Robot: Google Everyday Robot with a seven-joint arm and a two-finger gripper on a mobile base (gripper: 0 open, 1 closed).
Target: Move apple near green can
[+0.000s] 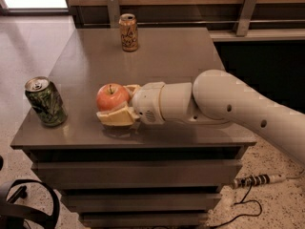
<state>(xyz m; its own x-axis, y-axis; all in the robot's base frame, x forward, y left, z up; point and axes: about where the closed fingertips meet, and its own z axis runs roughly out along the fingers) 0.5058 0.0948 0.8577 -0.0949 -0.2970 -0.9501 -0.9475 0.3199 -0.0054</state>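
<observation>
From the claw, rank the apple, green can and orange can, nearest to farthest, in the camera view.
1. apple, gripped in the claw, front middle of the table.
2. green can, camera-left front corner.
3. orange can, back edge.
</observation>
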